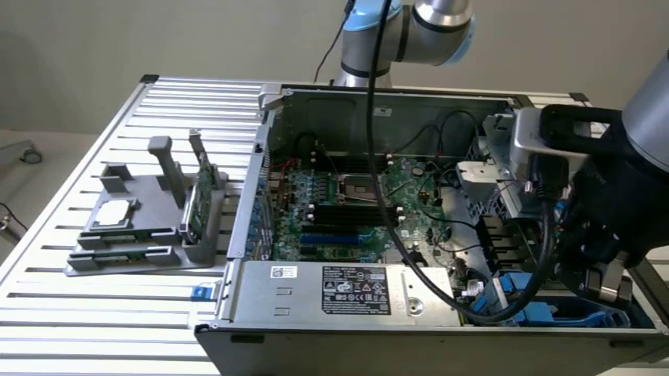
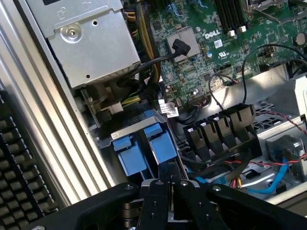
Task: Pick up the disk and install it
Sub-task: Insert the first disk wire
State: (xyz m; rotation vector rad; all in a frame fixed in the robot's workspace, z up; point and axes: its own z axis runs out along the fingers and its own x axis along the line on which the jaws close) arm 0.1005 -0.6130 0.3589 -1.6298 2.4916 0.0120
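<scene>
Of the disk I see its blue plastic carrier (image 2: 160,146), standing in the drive bay at the corner of the open computer case, beside a second blue carrier tab (image 2: 128,155). My gripper (image 2: 169,168) reaches down into that bay with its fingers shut together, and the tips sit right at the carrier's edge. I cannot tell whether they pinch it. In the exterior view the arm's dark wrist (image 1: 591,227) hangs over the bay at the case's right, with blue plastic (image 1: 549,313) showing beneath it. The disk's metal body is hidden.
The silver power supply (image 2: 91,43) lies close beside the bay, with cable bundles between. A row of black connectors (image 2: 220,129) and blue and red cables crowd the other side. The green motherboard (image 1: 345,204) fills the case floor. A grey parts fixture (image 1: 136,227) stands on the slatted table at the exterior view's left.
</scene>
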